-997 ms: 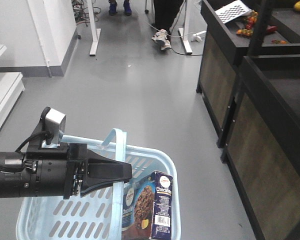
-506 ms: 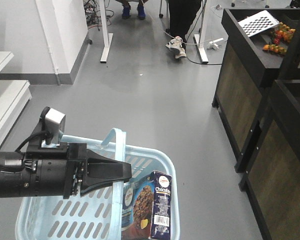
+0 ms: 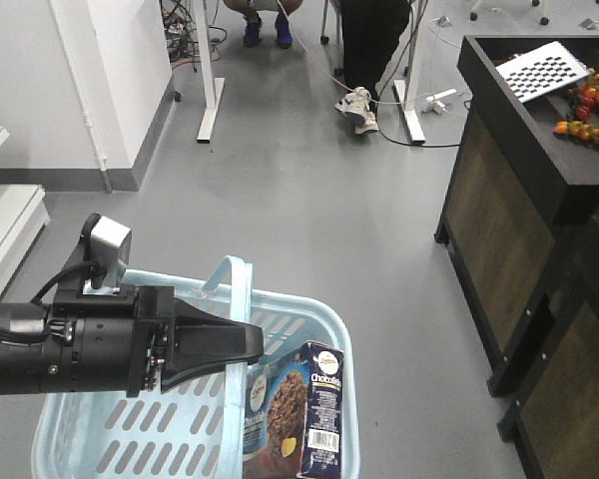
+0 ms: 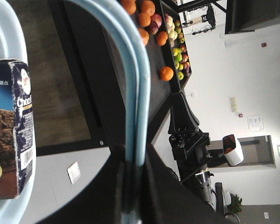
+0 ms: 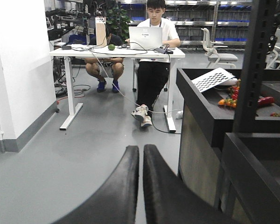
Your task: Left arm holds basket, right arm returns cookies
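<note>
The light blue basket (image 3: 324,311) hangs low in the front view, its hoop handle (image 3: 238,284) upright. My left gripper (image 3: 255,344) is shut on that handle. In the left wrist view the handle (image 4: 139,93) runs straight into the closed jaws of the left gripper (image 4: 135,161). The cookies (image 3: 307,409), a dark navy carton picturing chocolate chip cookies, stand upright inside the basket at its right side; they also show in the left wrist view (image 4: 11,140). My right gripper (image 5: 142,150) is shut with nothing in it, held above the grey floor and apart from the basket.
A dark wooden produce stand (image 3: 509,200) lines the right side, with small red and orange fruit (image 3: 589,105) and a checkerboard card (image 3: 547,68) on it. Ahead are white desk legs (image 3: 212,90) and a seated person (image 5: 154,42). A white shelf (image 3: 5,225) is at the left.
The background has slid to the right in the front view, so the produce stand now sits farther right. My left arm, the basket and the cookies keep the same place in the frame.
</note>
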